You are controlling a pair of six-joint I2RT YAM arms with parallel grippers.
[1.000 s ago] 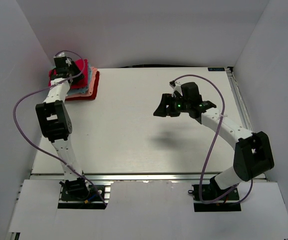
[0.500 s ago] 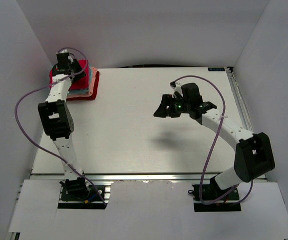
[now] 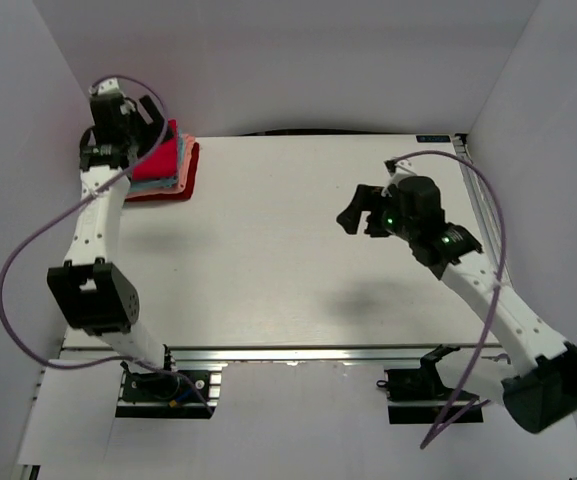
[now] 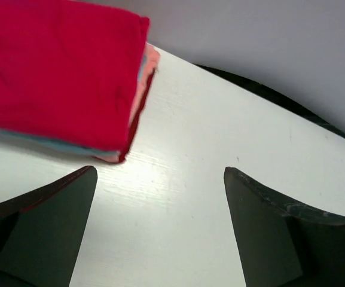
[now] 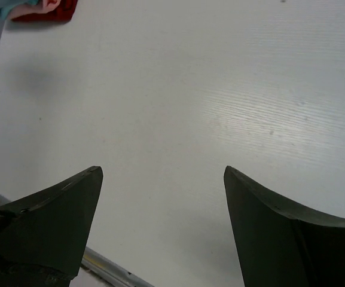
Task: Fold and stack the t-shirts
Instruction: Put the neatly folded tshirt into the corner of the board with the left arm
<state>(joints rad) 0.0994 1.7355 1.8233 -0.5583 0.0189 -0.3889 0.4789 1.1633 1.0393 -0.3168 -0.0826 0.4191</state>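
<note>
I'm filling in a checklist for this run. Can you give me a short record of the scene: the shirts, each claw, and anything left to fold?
stack: folded t-shirts, far left corner of the table
layers: red on top, light blue and salmon-pink beneath, red at the bottom
left claw: open, empty, raised near the stack, not touching it
right claw: open, empty, above bare table on the right side
unfolded shirts: none in view
</note>
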